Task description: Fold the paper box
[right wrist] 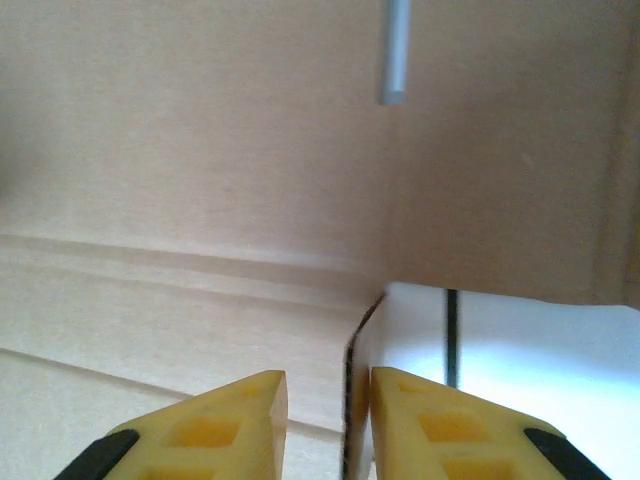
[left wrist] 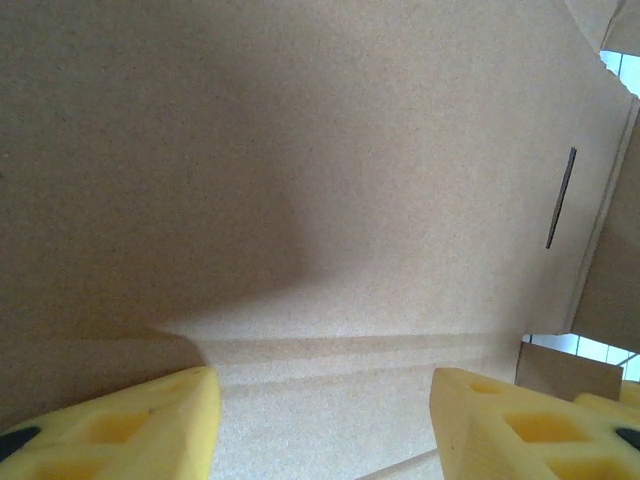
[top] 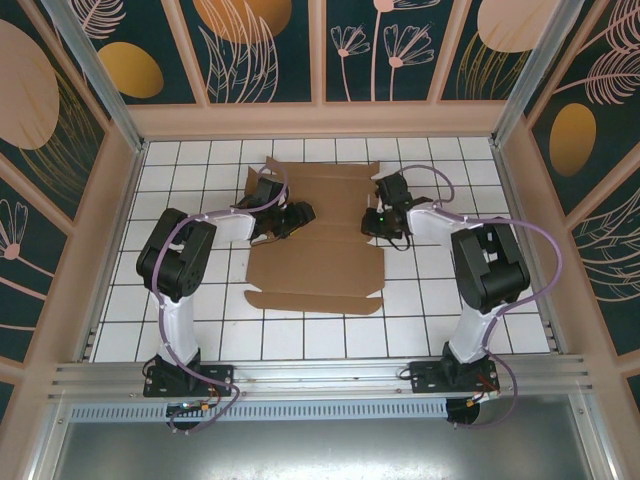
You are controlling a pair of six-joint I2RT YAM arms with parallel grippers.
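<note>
Left gripper (left wrist: 320,430) spread, I'm straddling the brown cardboard paper box's (top: 315,262) edge with my right gripper (right wrist: 328,420) — can't tell if pinching — wanting deeper seating before folding.

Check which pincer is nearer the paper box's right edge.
Right. The right pincer straddles that edge of the paper box; the left pincer is over the panel, left of centre.

The paper box (top: 315,255) is plain brown, unprinted, and the table (top: 200,310) is white tile ruled with a dark grid. My fingers (left wrist: 120,430) are bright yellow with black patches, my arms (top: 180,260) black and white, my cables (top: 558,262) purple. Along the top of the frame, the walls (top: 270,50) are dark teal with peach and orange leaf-and-flower drawings.
</note>
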